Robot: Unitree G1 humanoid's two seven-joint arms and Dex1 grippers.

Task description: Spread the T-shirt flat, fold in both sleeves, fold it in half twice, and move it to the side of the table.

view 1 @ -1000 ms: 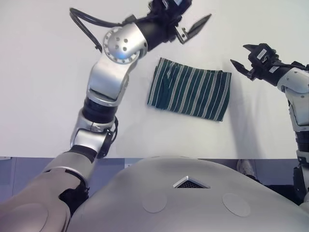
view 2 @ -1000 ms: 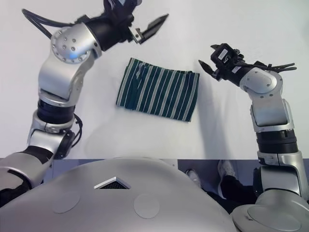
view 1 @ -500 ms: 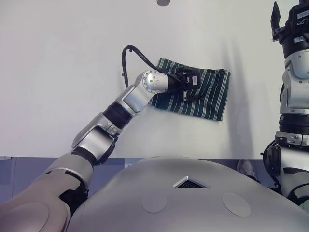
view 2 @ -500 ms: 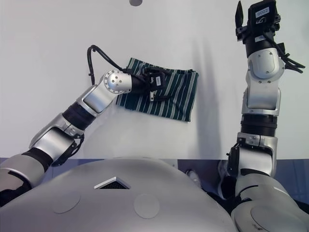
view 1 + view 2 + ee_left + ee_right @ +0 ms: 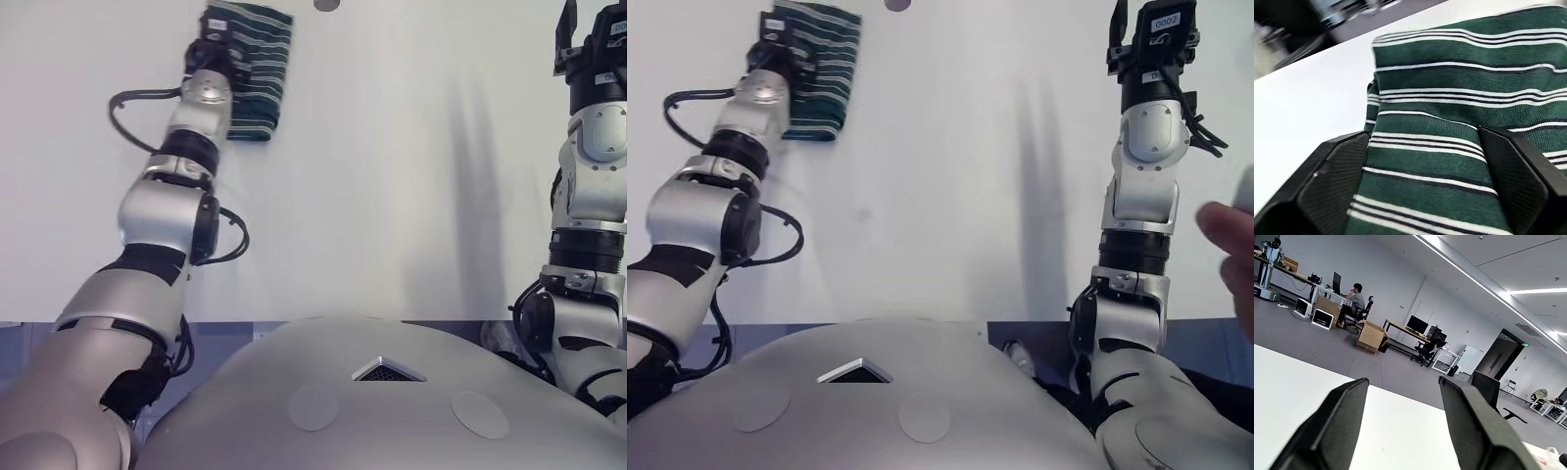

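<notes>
Your left gripper [image 5: 1424, 133] has its jaws spread wide, with one black finger [image 5: 1337, 181] on either side of a hump in the folded dark green T-shirt with thin white stripes [image 5: 1459, 73]. The cloth fills the gap between the jaws, which rest on it without closing. The T-shirt lies at the far left of the white table [image 5: 392, 196], close to its far edge, and your left arm is stretched out to it. Your right gripper [image 5: 1403, 382] is also released, jaws apart with nothing between them. It is held up over the table's right side, well apart from the T-shirt.
</notes>
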